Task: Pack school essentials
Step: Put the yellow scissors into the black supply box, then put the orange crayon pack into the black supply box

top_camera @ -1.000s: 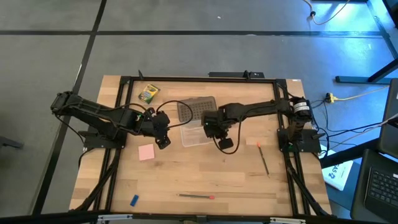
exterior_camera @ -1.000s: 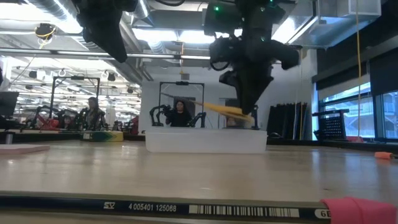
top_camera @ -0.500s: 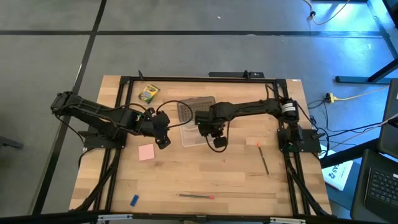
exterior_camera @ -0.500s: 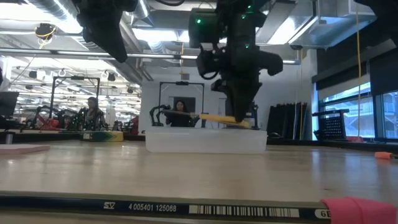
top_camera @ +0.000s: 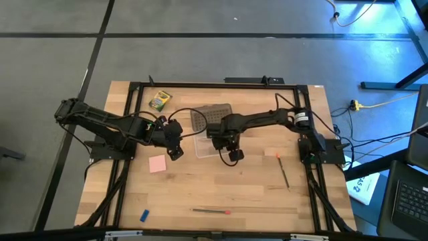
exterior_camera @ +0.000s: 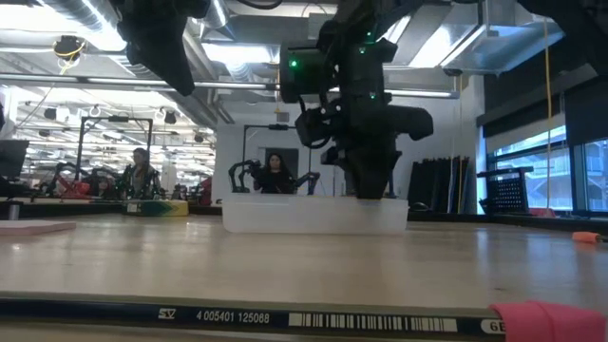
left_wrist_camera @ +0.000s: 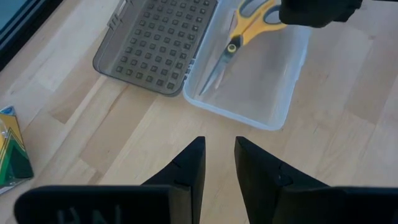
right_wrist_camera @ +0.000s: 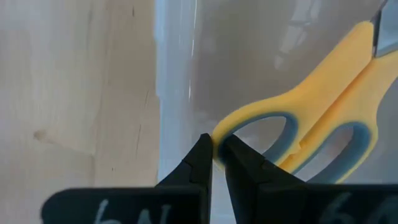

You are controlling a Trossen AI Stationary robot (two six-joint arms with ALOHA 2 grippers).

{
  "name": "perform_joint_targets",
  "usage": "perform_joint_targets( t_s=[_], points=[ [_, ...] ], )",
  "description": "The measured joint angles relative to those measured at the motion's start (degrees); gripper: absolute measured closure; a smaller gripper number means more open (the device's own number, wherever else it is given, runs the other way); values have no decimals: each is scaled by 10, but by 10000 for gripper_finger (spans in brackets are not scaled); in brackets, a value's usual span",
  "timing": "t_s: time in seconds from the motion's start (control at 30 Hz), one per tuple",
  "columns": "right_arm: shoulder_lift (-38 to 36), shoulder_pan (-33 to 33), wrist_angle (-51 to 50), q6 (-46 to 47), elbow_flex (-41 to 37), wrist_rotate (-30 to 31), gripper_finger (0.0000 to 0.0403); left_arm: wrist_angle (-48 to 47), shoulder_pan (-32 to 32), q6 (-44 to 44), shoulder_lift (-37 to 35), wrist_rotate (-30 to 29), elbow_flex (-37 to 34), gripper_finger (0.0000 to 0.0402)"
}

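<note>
The yellow-handled scissors (left_wrist_camera: 239, 38) lie inside the clear case (left_wrist_camera: 283, 99), their long axis slanting from the blade tips near the case's hinge side to the handle loops under the right claw (right_wrist_camera: 215, 155), which is clenched on the rim of one loop directly above the case. The left claw (left_wrist_camera: 217, 163) hangs just beside the case over the bare surface (top_camera: 254, 194), fingers nearly together and grasping nothing. Judged from this, the coming move is a release by the right arm, the nearer one; crayon box (top_camera: 160, 100), pink notepad (top_camera: 158, 164), pencils (top_camera: 283, 171) and blue eraser (top_camera: 144, 215) remain unpacked.
</note>
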Motion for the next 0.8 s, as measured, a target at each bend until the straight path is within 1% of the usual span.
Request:
perform_joint_targets(
  t_s=[0.4, 0.8],
  points=[
    [8, 0, 7, -7, 0, -1, 367, 0, 0, 1, 0, 0, 0, 321],
    [8, 0, 10, -5, 0, -1, 315, 0, 0, 1, 0, 0, 0, 321]
  ],
)
